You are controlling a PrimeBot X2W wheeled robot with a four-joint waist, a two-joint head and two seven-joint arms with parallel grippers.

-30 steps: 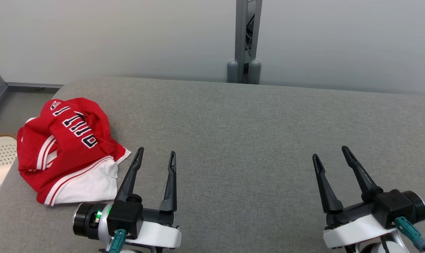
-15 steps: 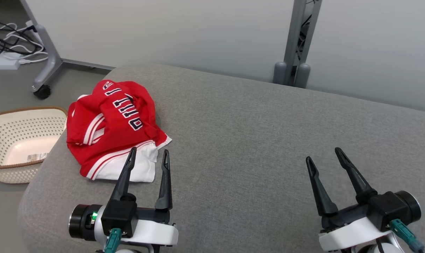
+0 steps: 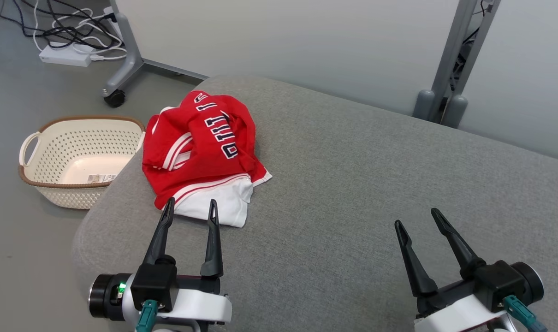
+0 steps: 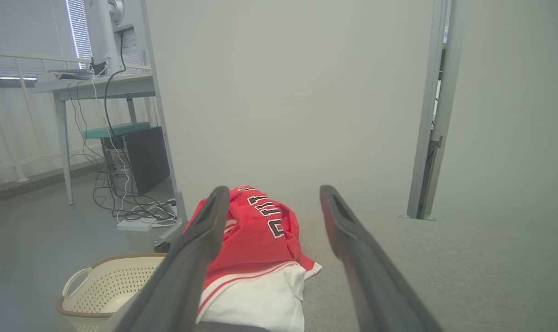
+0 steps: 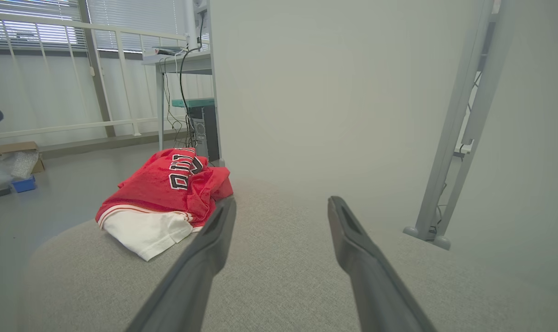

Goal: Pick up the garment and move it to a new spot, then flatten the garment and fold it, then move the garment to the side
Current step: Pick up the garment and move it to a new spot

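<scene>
The garment [image 3: 200, 152] is a crumpled red jersey with white trim, dark lettering and a white part at its near edge. It lies near the left end of the grey cushioned surface [image 3: 353, 184]. My left gripper [image 3: 190, 207] is open just short of the garment's white edge, fingers pointing at it, nothing between them. In the left wrist view the garment [image 4: 256, 249] lies between and beyond the fingers. My right gripper [image 3: 415, 219] is open and empty over bare grey fabric at the lower right. The right wrist view has the garment [image 5: 163, 198] off to the left.
A cream perforated basket [image 3: 80, 157] with a brown rim stands on the floor left of the surface. Behind it are a wheeled stand leg [image 3: 122, 78], a power strip and cables [image 3: 71, 50]. A grey wall and a metal post [image 3: 449, 69] run along the far edge.
The head view has swung left, bringing the basket and floor into view. The left gripper now stands closer to the garment's white edge. Both grippers stay open.
</scene>
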